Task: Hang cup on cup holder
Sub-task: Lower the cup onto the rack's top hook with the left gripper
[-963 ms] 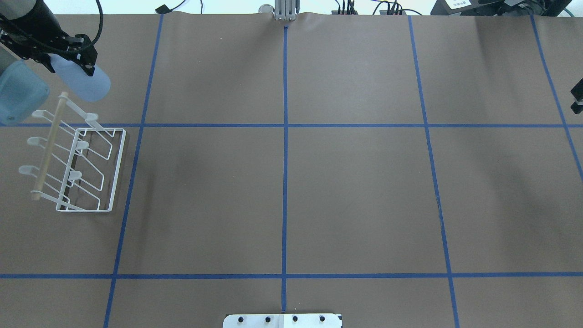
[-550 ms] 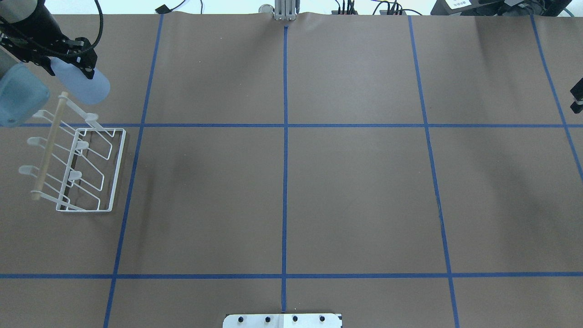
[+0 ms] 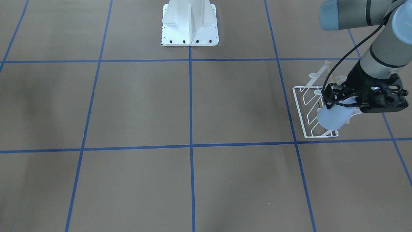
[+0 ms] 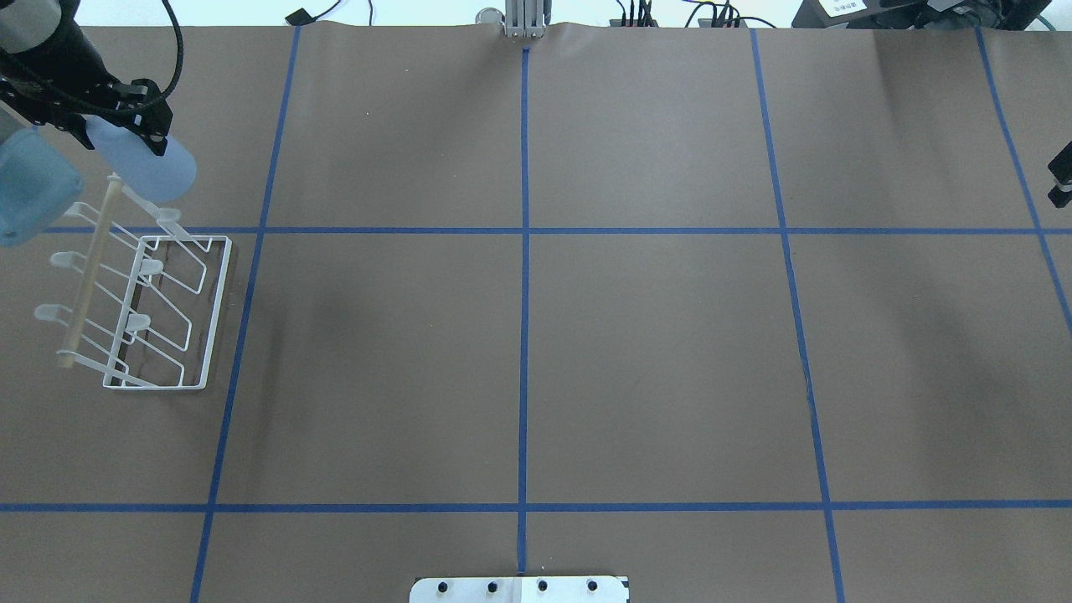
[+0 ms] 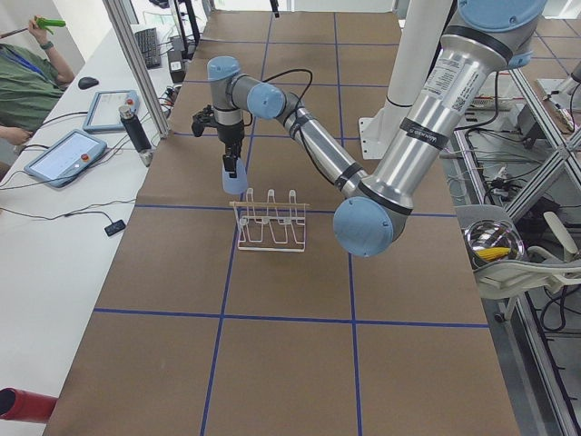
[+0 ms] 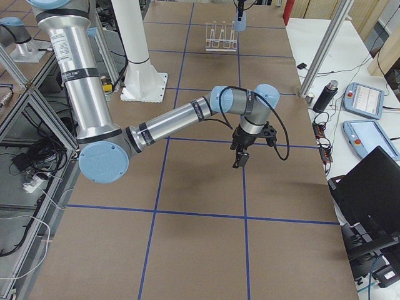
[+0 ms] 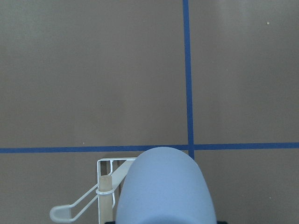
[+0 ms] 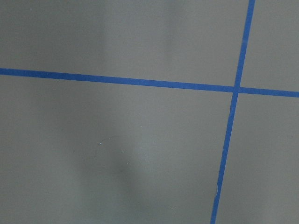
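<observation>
Jaws on left arm pinch cup above cup holder; right jaws unreadable.

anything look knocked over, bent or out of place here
Nothing stands out. The white wire rack stands squarely on its base, and the left gripper holds the light-blue plastic tumbler near its end, not yet hung.

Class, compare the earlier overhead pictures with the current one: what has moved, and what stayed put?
The left end effector, still shut on the cup, carried it slightly toward the view's bottom edge, further over the cup holder. Nothing was grasped or released. The cup holder and the right end effector stayed put.
</observation>
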Controlling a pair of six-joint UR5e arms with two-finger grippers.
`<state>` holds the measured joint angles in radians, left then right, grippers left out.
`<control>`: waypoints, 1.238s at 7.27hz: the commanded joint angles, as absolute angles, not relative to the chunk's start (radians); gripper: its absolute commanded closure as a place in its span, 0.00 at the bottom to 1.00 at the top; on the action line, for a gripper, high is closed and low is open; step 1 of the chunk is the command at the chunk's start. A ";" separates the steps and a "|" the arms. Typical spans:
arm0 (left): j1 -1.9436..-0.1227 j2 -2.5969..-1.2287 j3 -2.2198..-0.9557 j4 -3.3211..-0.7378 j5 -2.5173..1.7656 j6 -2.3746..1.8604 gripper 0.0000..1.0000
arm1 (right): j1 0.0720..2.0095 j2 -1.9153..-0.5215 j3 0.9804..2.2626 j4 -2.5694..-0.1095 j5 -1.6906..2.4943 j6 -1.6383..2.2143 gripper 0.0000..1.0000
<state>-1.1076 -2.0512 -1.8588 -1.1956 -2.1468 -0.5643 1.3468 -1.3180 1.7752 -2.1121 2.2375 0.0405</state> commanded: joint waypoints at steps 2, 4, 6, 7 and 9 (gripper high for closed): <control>-1.088 -2.049 -1.876 -1.174 -2.146 -0.566 1.00 | 1.347 -1.318 1.775 -2.112 2.238 0.040 0.00; -1.069 -2.048 -1.875 -1.172 -2.145 -0.566 1.00 | 1.345 -1.319 1.776 -2.112 2.240 0.043 0.00; -1.054 -2.046 -1.864 -1.173 -2.138 -0.565 1.00 | 1.345 -1.316 1.775 -2.112 2.241 0.044 0.00; -1.052 -2.025 -1.867 -1.177 -2.138 -0.565 1.00 | 1.345 -1.315 1.773 -2.112 2.241 0.044 0.00; -1.052 -2.019 -1.865 -1.180 -2.135 -0.563 1.00 | 1.345 -1.313 1.773 -2.112 2.241 0.044 0.00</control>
